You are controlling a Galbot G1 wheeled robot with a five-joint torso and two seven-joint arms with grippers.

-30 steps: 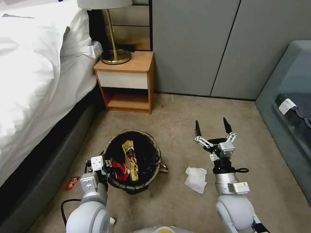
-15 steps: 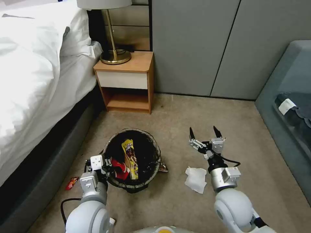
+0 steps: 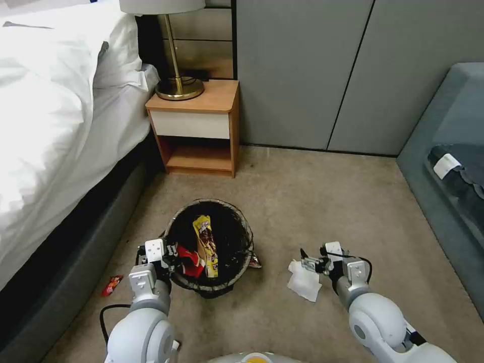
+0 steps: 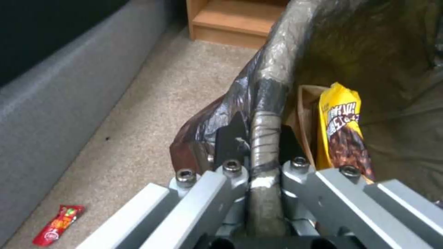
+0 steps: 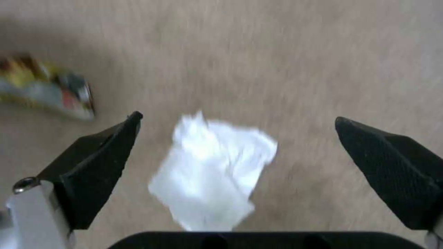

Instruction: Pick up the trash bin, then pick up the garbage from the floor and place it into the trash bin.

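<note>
Two wrappers [image 3: 203, 252] sit inside the trash bin [image 3: 237, 222], its rim pinched by the left gripper [image 4: 257, 138]; right gripper [image 5: 240, 162] spread over one tissue [image 5: 214, 169].

You had one bin [image 3: 209, 247] with two wrappers in it, a yellow one [image 3: 205, 244] and a red one [image 3: 189, 262]. Two more wrappers lay on the floor [image 3: 112, 285] [image 3: 254, 260], plus one tissue [image 3: 304, 280]. There were two pincers, left [image 3: 169, 252] and right [image 3: 308, 262].
</note>
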